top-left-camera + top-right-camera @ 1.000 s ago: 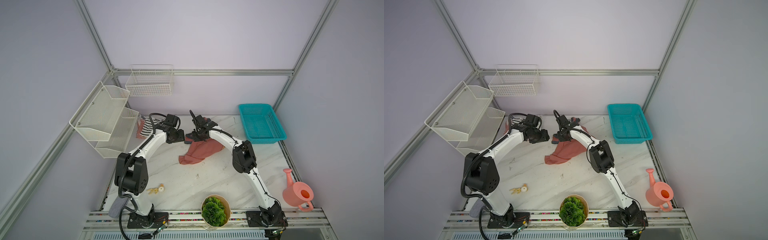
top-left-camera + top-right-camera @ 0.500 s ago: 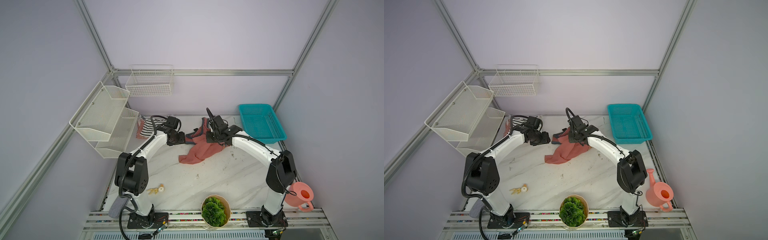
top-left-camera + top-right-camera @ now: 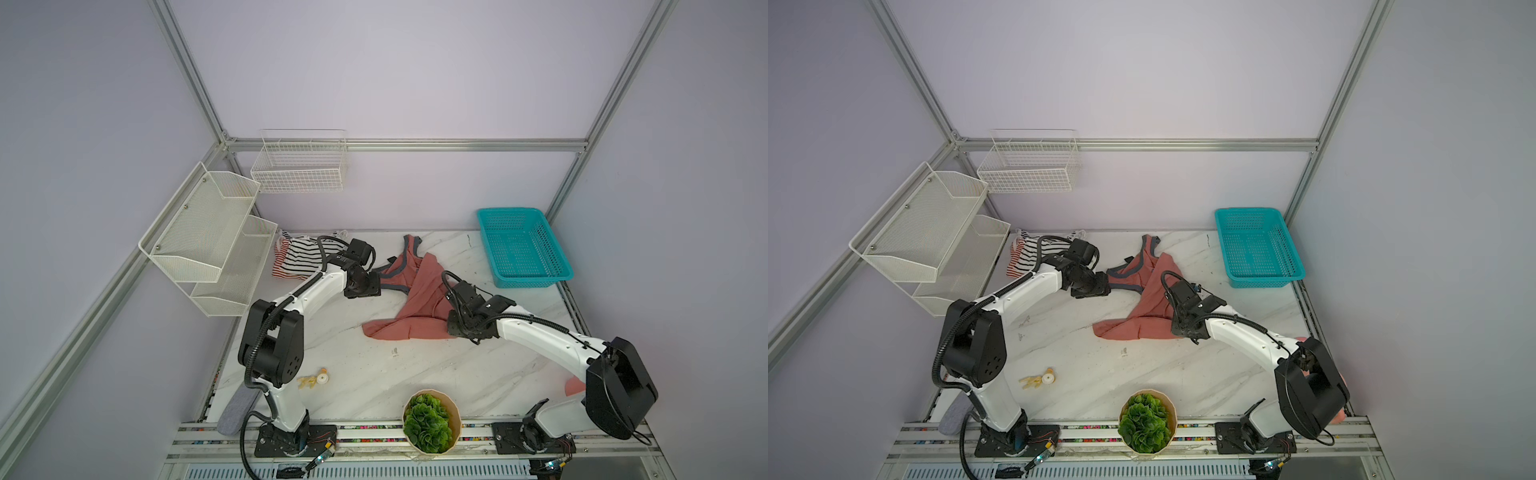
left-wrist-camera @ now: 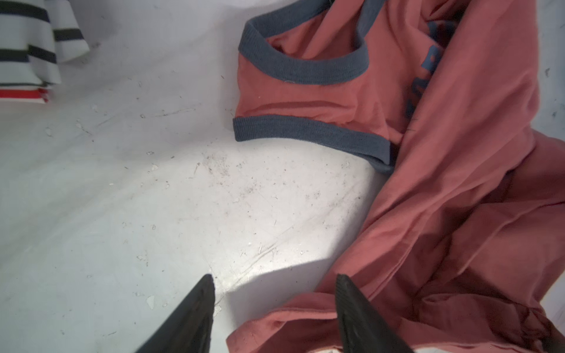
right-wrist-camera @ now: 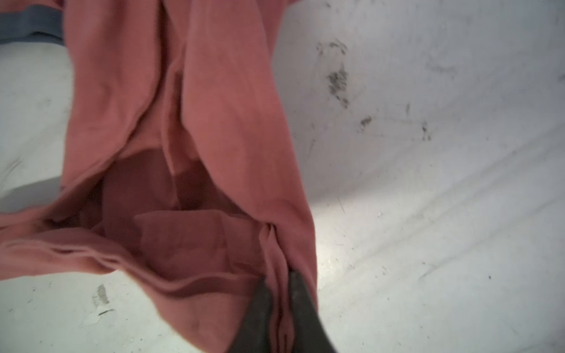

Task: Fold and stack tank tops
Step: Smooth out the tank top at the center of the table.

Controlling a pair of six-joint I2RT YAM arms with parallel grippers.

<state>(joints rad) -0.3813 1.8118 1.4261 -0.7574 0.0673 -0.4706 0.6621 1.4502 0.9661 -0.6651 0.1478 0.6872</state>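
Right wrist: right tool [image 5: 279, 279] pinches dusty-red top [image 5: 220, 107] hem — open table [image 5: 428, 214] alongside.

Dusty-red tank top [image 3: 419, 291]: plain body, slate-blue ribbed trim, blue lettering. Black-and-white striped tank top [image 3: 301, 255]: narrow black stripes on white. Red-and-white striped tank top [image 3: 281, 273]: red stripes on white. Basket [image 3: 534, 280]: teal. Table [image 3: 374, 374]: white marble, grey veining.

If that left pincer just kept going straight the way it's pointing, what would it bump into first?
Probably the dusty-red tank top, at its navy-trimmed strap; the open left pincer has only bare table before it, though height is unclear.
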